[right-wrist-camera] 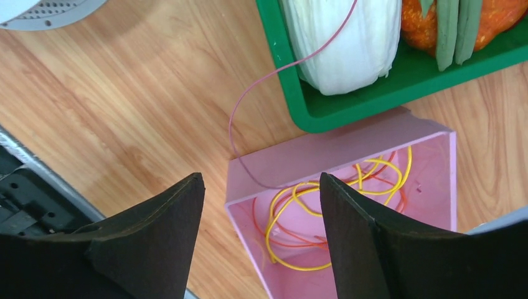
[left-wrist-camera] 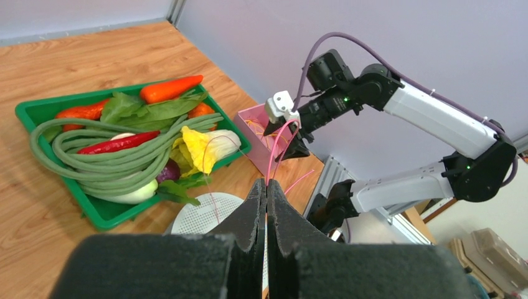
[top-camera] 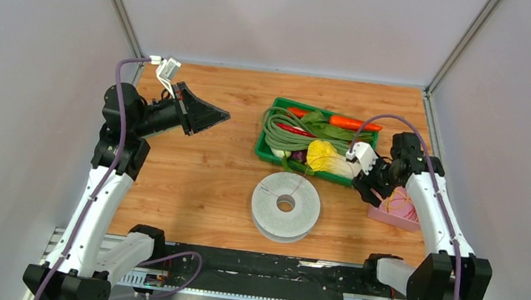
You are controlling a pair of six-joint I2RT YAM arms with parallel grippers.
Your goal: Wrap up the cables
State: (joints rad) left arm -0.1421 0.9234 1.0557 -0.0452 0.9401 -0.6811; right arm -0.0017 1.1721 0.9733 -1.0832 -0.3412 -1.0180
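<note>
Pink and hair-thin, the pink cable (right-wrist-camera: 231, 123) leaves the rim of the pink box (right-wrist-camera: 348, 149), loops over the wooden worktop (top-camera: 200, 180) and climbs across a white cabbage (right-wrist-camera: 348, 43) in the green tray (right-wrist-camera: 324, 109).

The left claw (left-wrist-camera: 266, 187) is raised well above the worktop with its fingers pressed together. Pink strands come out right at the seam between the tips, so it appears to be pinching the cable. The strand is so fine that a firm grip cannot be confirmed.

The right claw (right-wrist-camera: 260, 180) hangs over the tray-side wall of the pink box, fingers spread wide and holding nothing. Below it a loose tangle of yellow and orange cables (right-wrist-camera: 271, 218) lies in the box.

The grey spool (top-camera: 264, 208) lies flat on the worktop, just beside the tray's near edge and between the two arms. From overhead a faint pink line crosses its top face toward the tray.

My judgement is that the job is at an early stage. One strand is picked up and led toward the spool, but no built-up pink turns show on it. Winding that strand remains, and the tangle in the box is untouched.
</note>
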